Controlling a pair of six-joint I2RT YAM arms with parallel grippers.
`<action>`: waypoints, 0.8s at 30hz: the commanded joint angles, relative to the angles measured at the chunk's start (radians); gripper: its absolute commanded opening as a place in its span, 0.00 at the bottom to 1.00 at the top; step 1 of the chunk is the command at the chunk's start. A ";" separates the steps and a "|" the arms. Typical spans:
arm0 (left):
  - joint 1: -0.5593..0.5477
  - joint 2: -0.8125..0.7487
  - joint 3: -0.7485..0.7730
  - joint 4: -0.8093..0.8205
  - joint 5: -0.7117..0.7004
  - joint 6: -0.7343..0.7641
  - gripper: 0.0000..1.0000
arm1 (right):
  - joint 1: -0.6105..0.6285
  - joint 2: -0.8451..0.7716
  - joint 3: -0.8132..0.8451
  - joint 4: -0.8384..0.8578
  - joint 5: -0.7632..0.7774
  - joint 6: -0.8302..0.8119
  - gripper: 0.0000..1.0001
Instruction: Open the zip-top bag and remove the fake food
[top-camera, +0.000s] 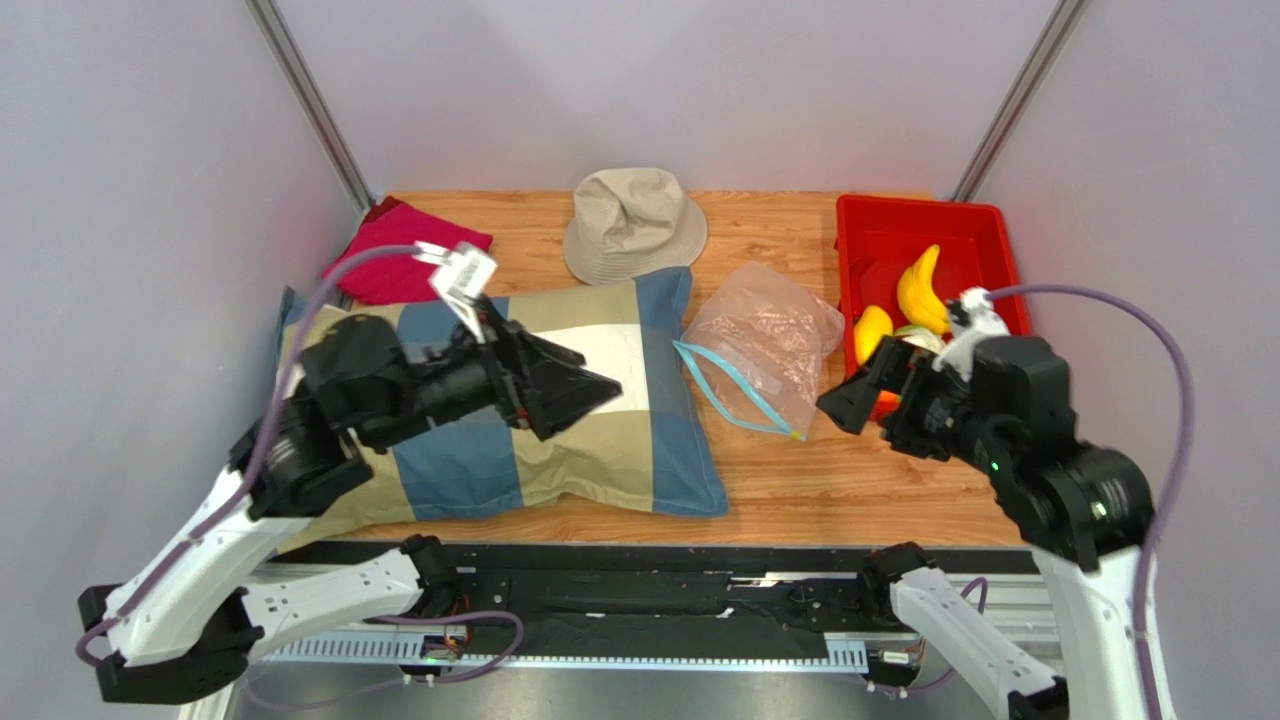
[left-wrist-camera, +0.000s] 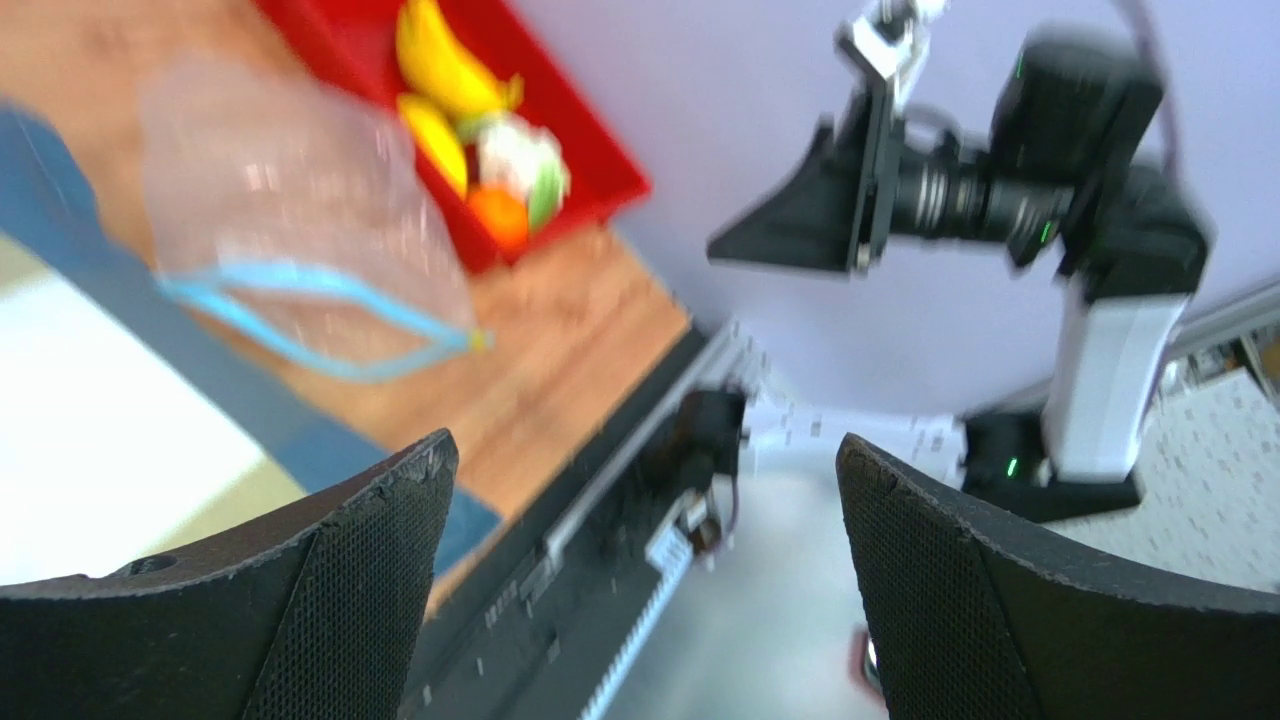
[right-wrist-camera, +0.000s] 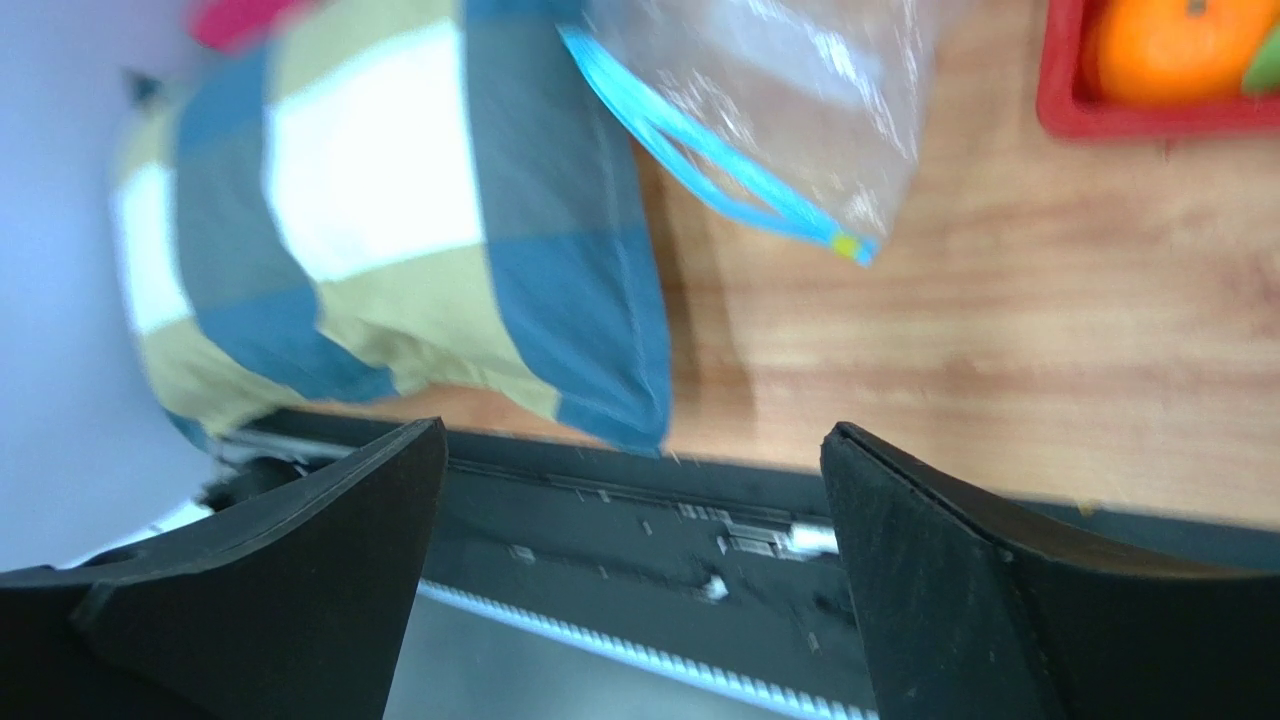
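Both grippers were open wide and held nothing, the left gripper (top-camera: 586, 386) over the pillow (top-camera: 661, 435), the right gripper (top-camera: 860, 398) beside the red tray (top-camera: 854, 225). The zip-top bag (top-camera: 759, 345) lay mid-table. The fake food (top-camera: 920, 293) sat in the tray at the far right corner.
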 joint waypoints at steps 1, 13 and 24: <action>0.001 -0.065 0.014 0.064 -0.134 0.092 0.99 | 0.004 -0.199 -0.055 0.166 0.051 0.074 1.00; 0.001 -0.216 -0.099 0.243 -0.198 0.182 0.99 | 0.004 -0.311 -0.072 0.269 0.106 0.128 1.00; 0.001 -0.245 -0.116 0.210 -0.228 0.191 0.99 | 0.004 -0.304 -0.109 0.297 0.123 0.156 1.00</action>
